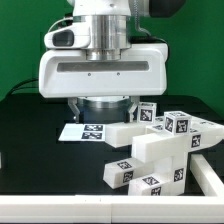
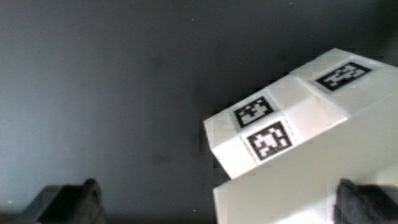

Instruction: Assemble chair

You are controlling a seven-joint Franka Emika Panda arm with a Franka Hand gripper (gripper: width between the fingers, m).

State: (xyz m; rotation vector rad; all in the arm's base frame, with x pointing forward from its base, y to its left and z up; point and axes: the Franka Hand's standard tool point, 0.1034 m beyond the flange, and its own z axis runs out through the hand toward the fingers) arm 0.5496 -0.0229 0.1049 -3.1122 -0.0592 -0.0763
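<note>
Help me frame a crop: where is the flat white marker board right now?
In the exterior view, the flat white marker board lies on the black table below the robot's wrist, left of the chunky white tagged chair pieces.

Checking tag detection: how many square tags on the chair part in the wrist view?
3 on the white chair part: one near its far end, one mid-face, one on the adjoining face. Hidden faces may carry more.

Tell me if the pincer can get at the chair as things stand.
Probably yes. In the wrist view the pincer is open, holds nothing, and the chair lies just ahead with nothing between. The exterior view shows the chair right beside the arm.
</note>
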